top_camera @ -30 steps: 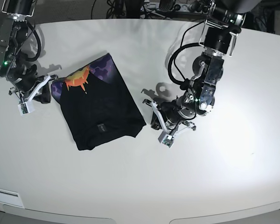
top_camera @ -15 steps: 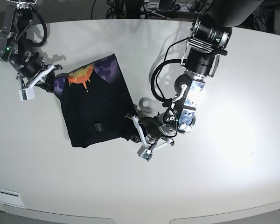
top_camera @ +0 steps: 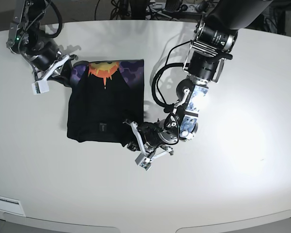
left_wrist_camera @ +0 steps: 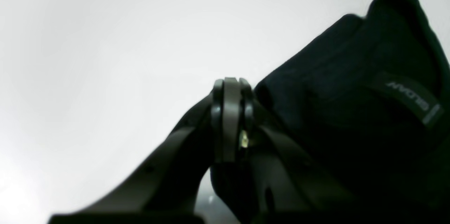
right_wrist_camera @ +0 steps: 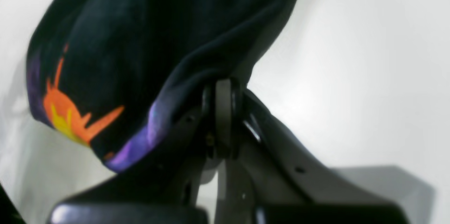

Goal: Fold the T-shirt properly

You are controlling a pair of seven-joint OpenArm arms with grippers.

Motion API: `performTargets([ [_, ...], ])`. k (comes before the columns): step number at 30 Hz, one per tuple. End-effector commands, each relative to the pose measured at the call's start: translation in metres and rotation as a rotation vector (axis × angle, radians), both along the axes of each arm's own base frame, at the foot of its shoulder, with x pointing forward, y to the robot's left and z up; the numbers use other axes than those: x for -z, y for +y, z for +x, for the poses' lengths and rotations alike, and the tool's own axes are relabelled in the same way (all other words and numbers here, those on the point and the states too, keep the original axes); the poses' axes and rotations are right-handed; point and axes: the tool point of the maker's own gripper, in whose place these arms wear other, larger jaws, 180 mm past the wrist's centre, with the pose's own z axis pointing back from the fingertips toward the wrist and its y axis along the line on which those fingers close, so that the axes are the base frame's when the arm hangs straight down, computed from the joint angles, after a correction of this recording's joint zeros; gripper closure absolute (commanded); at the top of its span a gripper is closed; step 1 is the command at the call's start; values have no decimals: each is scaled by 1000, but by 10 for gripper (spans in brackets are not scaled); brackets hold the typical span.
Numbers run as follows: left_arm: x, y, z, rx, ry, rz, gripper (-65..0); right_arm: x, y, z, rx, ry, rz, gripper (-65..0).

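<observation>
Base view shows a white rounded table point(top_camera: 242, 194), cables in the dark room at top. Folded T-shirt point(top_camera: 104, 109) sits centre-left. Left gripper point(top_camera: 141, 145) and right gripper point(top_camera: 56, 75) each pinch closed on its edge.

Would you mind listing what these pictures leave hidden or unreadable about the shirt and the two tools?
- Left tool: in the left wrist view its tips look shut beside the shirt; whether cloth is pinched is hidden by dark fabric.
- Right tool: right wrist view, the shut tips cover some of the draped cloth.
- Label: the lettering is too small to read in the base view.
- Print: partly folded under, base view.
- Shirt's underside: hidden in every view.
</observation>
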Motion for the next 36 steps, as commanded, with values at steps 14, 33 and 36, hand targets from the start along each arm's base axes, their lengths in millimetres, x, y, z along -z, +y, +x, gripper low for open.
performTargets([
  [14, -93, 35, -13, 166, -121, 23, 0, -130, -58, 31, 85, -341, -183, 0],
  [33, -133, 114, -224, 307, -88, -138, 0, -157, -104, -94, 145, -137, -82, 0],
  [36, -147, 123, -252, 281, -92, -121, 0, -144, -109, -115, 134, -22, -125, 0],
])
